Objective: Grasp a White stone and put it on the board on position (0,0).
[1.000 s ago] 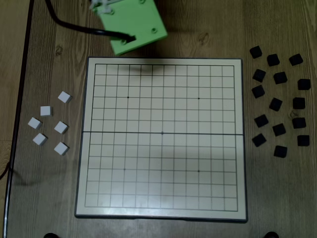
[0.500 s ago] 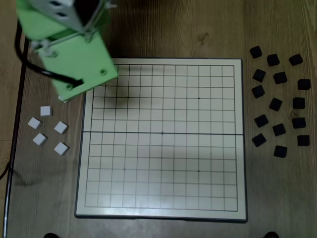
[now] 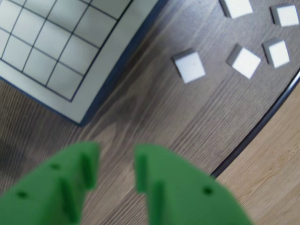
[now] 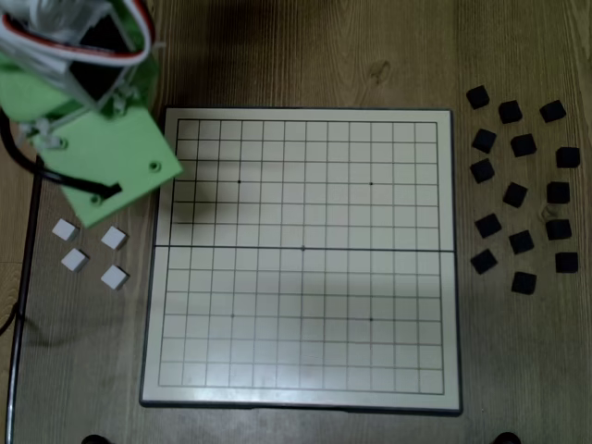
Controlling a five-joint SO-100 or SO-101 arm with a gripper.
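While no White stone (image 3: 189, 65) is in the claw yet, the nearest one lies on the wood ahead of the green gripper (image 3: 117, 168) in the wrist view, up and slightly right of the fingertips, clear of them. More white stones sit past it: one (image 3: 243, 61) just to its right, another (image 3: 276, 52) beyond that, two more at the top edge. Claw fingers stand apart with an empty gap, nothing between them (wood grain shows through). The board (image 3: 101, 96) has its dark-rimmed corner up and left of the claw, close by, grid cells all bare in the fixed view (image 4: 444, 388). In that fixed view the arm body covers part of the white pile, four white stones peeking out below it, e.g. (image 4: 114, 238). Black stones (image 4: 518, 194) are far across the board, well away from the claw. Risks, judging from here: stones are packed near each other, so a descent that drifts right could knock a neighbour or catch two. The target stone sits rotated relative to the fingers, so closing on its corners may twist or squirt it out. The table's dark edge (image 3: 262, 122) runs just right of the claw; a pushed stone could slide toward it.
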